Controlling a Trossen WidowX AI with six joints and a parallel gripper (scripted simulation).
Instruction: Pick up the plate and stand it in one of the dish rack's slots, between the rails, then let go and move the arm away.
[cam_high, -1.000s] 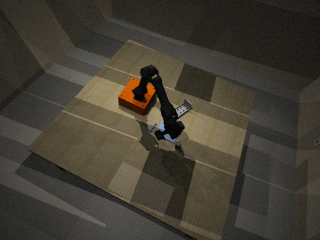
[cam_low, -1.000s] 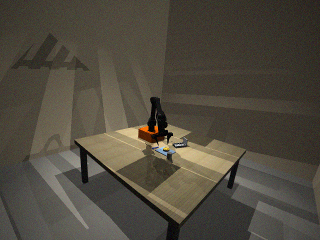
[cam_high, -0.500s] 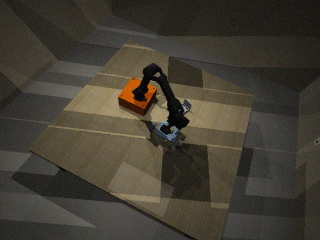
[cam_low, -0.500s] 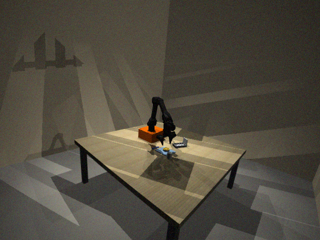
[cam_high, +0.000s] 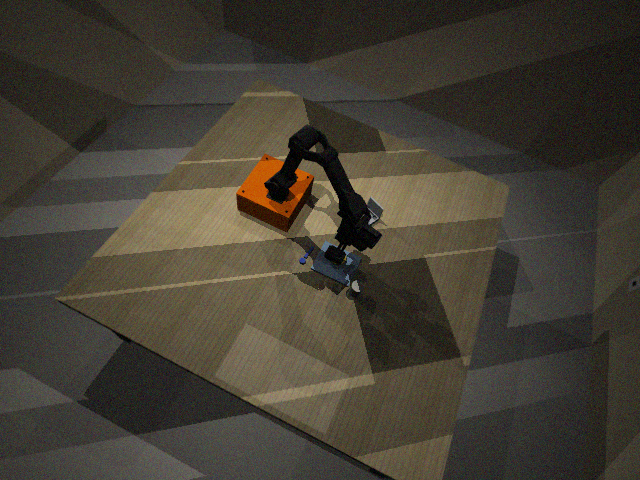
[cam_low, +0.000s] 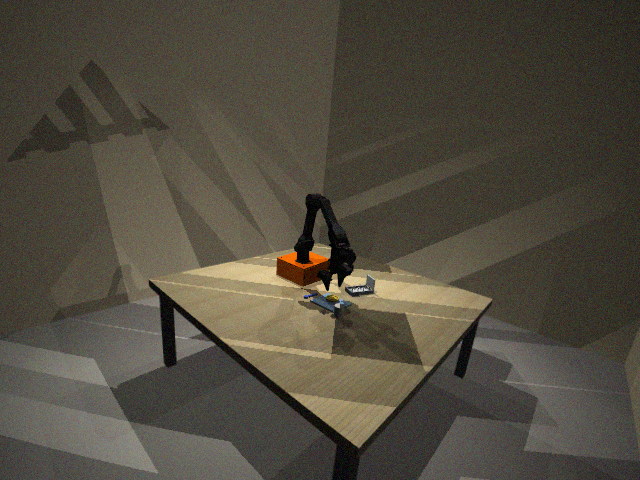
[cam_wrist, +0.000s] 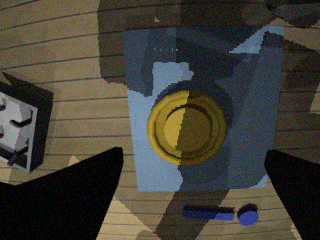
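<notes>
Open claw (cam_high: 339, 254) (cam_low: 333, 289) (cam_wrist: 195, 156) above yellow plate (cam_low: 332, 298) (cam_wrist: 187, 127).

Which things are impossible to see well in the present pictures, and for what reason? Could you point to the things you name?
- Plate (cam_low: 332, 298) (cam_wrist: 187, 127), top view: mostly hidden behind the hand (cam_high: 338, 253) (cam_low: 333, 287) (cam_wrist: 194, 157).
- Dish rack (cam_high: 375, 207) (cam_low: 370, 284) (cam_wrist: 34, 140), wrist view: cut off by the left edge; top view: partly covered by the arm.
- Slots of the rack, exterior view: too small to count.
- Underside of the plate, wrist view: hidden by its own upper face.
</notes>
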